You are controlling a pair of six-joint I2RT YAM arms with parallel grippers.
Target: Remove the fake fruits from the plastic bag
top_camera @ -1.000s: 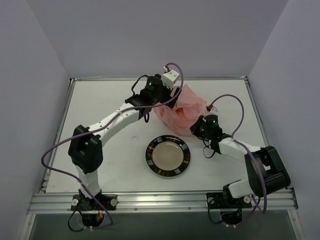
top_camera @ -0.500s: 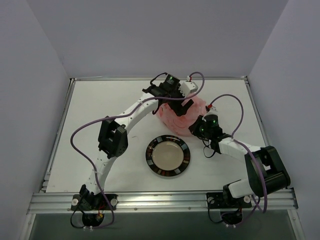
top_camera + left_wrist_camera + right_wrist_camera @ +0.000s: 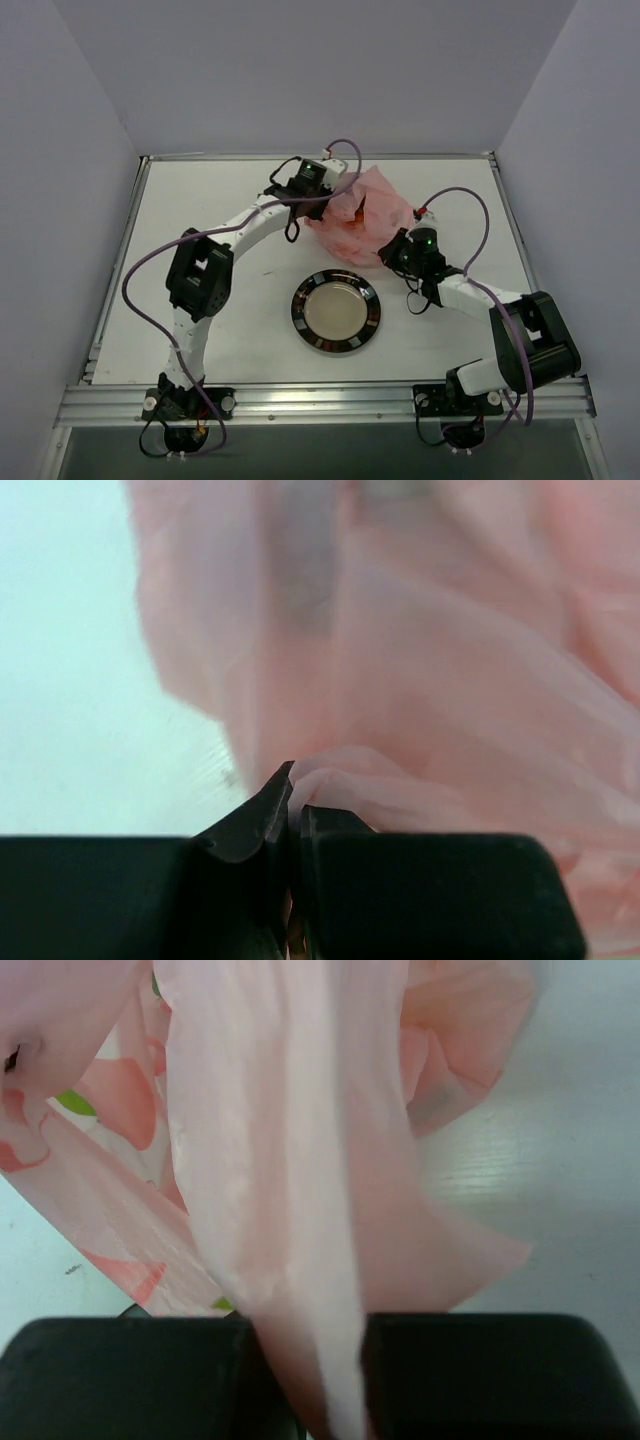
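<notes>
The pink plastic bag [image 3: 365, 215] lies crumpled at the back of the table, between both arms. My left gripper [image 3: 337, 196] is at the bag's left edge; in the left wrist view it [image 3: 295, 798] is shut on a fold of the bag [image 3: 430, 670]. My right gripper [image 3: 393, 246] is at the bag's near right corner; in the right wrist view it [image 3: 305, 1335] is shut on a hanging strip of the bag [image 3: 270, 1140]. The fake fruits are hidden inside the bag; a faint orange patch [image 3: 359, 209] shows through the film, fruit or print I cannot tell.
A round dark-rimmed plate [image 3: 297, 312] with a pale centre sits in front of the bag, between the two arms. White walls close in the table at the back and sides. Purple cables loop off both arms.
My left gripper came down from over the bag's far side to its left edge and shut on the film. The right arm has not moved.
</notes>
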